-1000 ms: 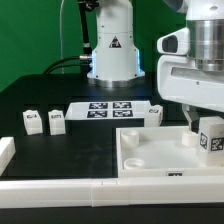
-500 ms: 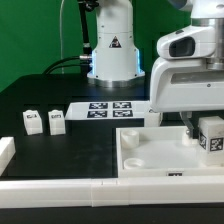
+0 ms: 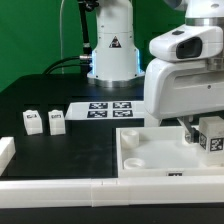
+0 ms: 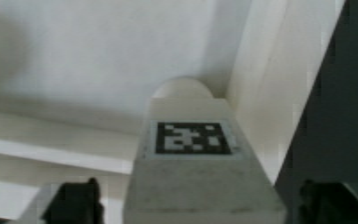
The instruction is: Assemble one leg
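The leg, a stubby white block with a square tag, stands upright at the near right corner of the large white tray-like part. My gripper hangs straight over it with one finger on each side. In the wrist view the leg fills the middle, and the dark fingers stand either side of it with a thin gap showing. The jaws look open around the leg. Its foot and the socket under it are hidden.
Two more loose legs stand at the exterior view's left, and another is by the marker board. A white part lies at the left edge. A white rail runs along the front.
The gripper's body has turned in place. The leg has stayed in the same spot with its tag facing the same way.
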